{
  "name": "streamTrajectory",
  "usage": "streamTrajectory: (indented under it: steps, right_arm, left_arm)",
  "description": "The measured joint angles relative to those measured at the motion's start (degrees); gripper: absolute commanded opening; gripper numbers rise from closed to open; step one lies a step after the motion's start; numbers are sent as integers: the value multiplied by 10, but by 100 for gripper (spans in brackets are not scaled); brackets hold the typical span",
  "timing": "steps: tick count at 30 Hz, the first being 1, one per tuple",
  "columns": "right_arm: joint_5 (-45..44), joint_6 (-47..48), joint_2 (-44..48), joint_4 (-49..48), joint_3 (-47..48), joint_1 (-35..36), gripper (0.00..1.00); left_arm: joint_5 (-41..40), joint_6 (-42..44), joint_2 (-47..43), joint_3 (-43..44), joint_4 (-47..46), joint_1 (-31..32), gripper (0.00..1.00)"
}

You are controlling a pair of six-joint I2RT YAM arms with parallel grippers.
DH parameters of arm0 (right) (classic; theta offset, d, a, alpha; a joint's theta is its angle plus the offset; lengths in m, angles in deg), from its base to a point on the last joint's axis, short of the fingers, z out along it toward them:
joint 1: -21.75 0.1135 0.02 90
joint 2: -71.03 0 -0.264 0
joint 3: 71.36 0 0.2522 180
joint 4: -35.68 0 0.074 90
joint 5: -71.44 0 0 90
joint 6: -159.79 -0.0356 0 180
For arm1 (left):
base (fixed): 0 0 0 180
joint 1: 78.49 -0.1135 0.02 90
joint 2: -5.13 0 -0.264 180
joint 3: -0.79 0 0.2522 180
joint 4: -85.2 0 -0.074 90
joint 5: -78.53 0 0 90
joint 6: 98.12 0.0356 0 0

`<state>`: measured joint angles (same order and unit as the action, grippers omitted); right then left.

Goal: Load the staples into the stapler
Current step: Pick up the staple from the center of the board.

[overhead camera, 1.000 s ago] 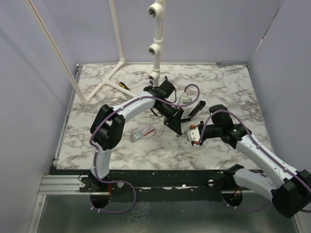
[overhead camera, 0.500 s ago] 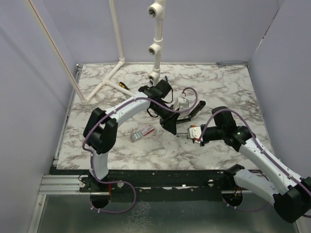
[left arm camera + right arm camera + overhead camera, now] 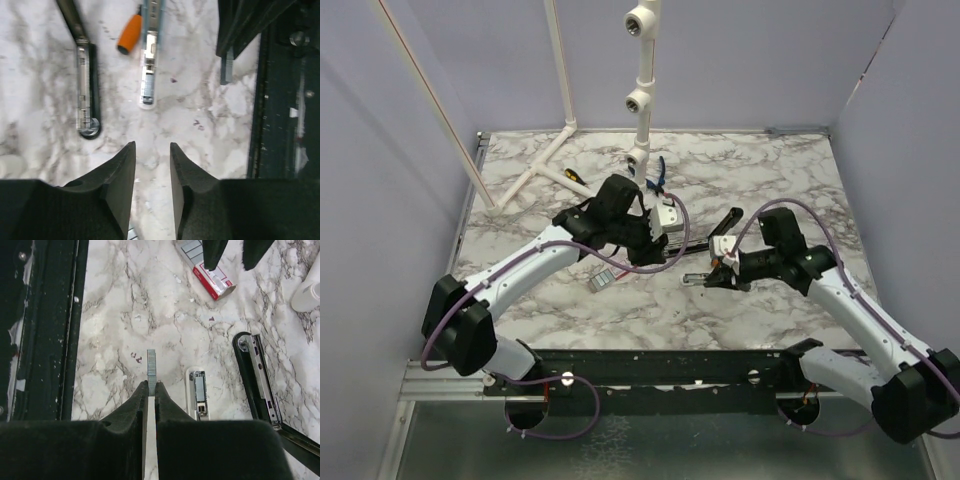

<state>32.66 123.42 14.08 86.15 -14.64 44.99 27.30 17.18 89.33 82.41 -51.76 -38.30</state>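
Over on the right side, the right gripper (image 3: 151,386) has its jaws pressed together on a strip of staples (image 3: 151,365), which pokes out front, I'd guess so it can slide straight in. The stapler (image 3: 256,377) lies flipped open on the bench (image 3: 125,315) nearby, metal channel up, ready for loading. The left gripper (image 3: 152,147) hovers over the bench with its jaws spread, nothing in them.

A robotics lab test cell: a marble-patterned tabletop (image 3: 800,180) boxed in by plain lavender walls (image 3: 770,60), a white pipe frame (image 3: 642,60) at its far edge, the left arm (image 3: 520,270) and right arm (image 3: 860,310) bolted to a black rail (image 3: 660,362) along its near edge.
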Motion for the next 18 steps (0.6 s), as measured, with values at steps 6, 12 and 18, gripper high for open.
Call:
streamTrajectory:
  steps: [6,12,18]
  right_arm:
    - [43,-44,-106,33,86,-14,7]
    - [75,-69,-184,77,150,-15,7]
    - [80,-89,-180,87,161,-15,7]
  left_arm:
    - [-90,1,-50,-8,-68,0,56]
    - [-122,14,-68,-8,-100,-1,81]
    - [-148,11,-80,-22,-112,-1,99]
